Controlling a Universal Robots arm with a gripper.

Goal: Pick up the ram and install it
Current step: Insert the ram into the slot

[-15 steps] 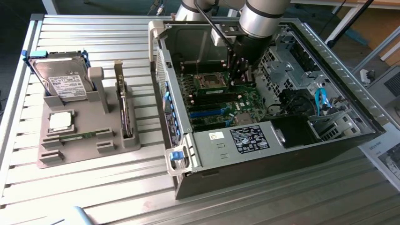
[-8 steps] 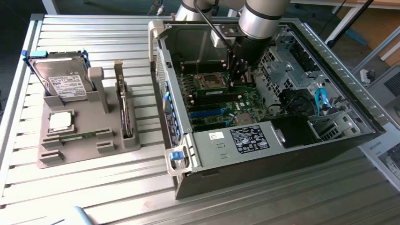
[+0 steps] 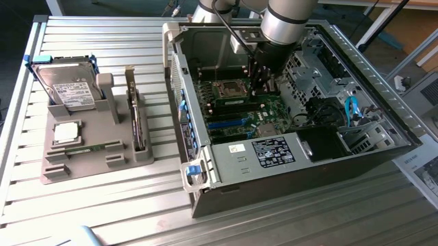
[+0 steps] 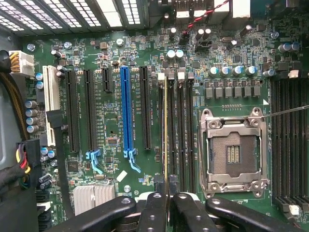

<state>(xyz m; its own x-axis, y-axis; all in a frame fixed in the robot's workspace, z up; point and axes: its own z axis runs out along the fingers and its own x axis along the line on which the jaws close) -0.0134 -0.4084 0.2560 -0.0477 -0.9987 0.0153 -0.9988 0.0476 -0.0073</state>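
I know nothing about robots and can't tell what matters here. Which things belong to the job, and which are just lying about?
In the job:
- ram, held by the tool
- memory slots
- motherboard

Lying about:
- hard drive
- processor chip
- tray
- empty socket

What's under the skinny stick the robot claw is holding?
Black memory slots on the green motherboard, beside the empty processor socket. The gripper holds the ram edge-on over them. The slot right beneath is covered by the stick, so it cannot be seen.
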